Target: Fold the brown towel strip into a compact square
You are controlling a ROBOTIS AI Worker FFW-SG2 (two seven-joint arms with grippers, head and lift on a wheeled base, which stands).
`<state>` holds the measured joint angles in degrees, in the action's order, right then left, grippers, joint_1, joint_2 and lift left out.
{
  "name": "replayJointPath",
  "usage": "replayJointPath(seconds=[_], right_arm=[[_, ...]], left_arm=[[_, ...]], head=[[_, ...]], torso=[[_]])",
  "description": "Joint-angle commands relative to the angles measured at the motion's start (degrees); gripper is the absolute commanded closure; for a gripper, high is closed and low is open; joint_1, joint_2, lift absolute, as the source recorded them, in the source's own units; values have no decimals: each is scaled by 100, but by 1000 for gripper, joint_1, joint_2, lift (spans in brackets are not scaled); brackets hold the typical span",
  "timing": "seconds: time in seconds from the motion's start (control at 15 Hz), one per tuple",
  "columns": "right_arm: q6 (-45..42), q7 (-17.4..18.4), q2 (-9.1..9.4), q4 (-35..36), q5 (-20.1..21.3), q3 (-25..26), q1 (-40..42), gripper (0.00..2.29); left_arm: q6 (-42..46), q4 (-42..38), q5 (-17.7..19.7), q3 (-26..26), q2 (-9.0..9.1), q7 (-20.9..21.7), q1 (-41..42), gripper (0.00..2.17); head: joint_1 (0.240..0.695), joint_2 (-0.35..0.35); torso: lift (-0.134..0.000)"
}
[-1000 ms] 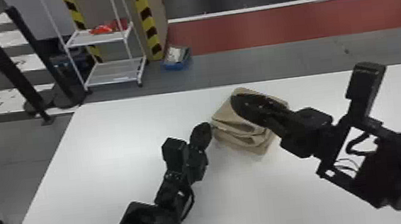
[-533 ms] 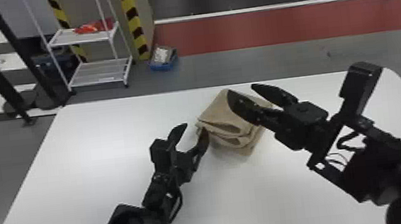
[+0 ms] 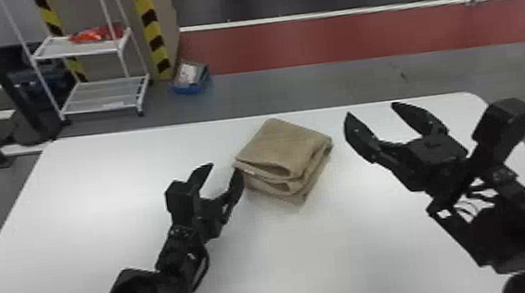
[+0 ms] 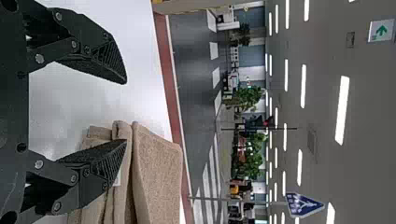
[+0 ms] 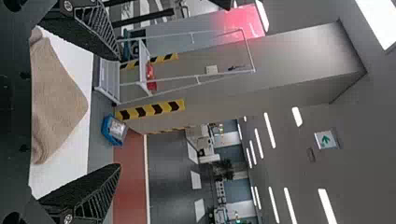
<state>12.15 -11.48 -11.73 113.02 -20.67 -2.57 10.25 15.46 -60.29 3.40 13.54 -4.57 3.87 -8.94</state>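
Observation:
The brown towel lies on the white table as a thick, layered square, its folded edges facing the near left. At its left side my left gripper stands open, one finger right by the layers. In the left wrist view that gripper has its lower finger in front of the towel, with nothing seen between the two fingers. Off to the towel's right, my right gripper is open and holds nothing. The right wrist view has the right gripper with fingers wide apart and the towel beyond.
The white table extends around the towel on all sides, its far edge just behind it. Past the table, on the floor, are a white wire shelf and a blue bin.
My right gripper has moved off from above the towel to its right and its fingers have spread. The left gripper's fingers have opened beside the towel. The head view has shifted too.

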Motion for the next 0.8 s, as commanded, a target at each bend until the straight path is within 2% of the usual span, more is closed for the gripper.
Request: replayJointPath(seconds=[0.0,0.2,0.33,0.53,0.73], right_arm=[[-24,-4,-39,-315,354,205,38,80],[-6,-118,-75,-658,468,354,126,80],[-6,-241,-119,-649,450,345,240,80],[64,-320,-162,-412,362,381,416,83],[46,-373,-189,-465,195,539,486,90]], left_arm=[[5,-1,29,-45,0,0,-2,522],[23,43,29,-220,-27,44,-37,535],[128,386,38,-229,-71,79,-266,535],[128,465,-41,-238,-115,62,-345,535],[110,527,-367,-220,-97,88,-380,535]], head=[[695,-26],[695,-67],[695,-68],[695,-55],[695,-46]], torso=[[-108],[-108],[-108],[-108],[-108]])
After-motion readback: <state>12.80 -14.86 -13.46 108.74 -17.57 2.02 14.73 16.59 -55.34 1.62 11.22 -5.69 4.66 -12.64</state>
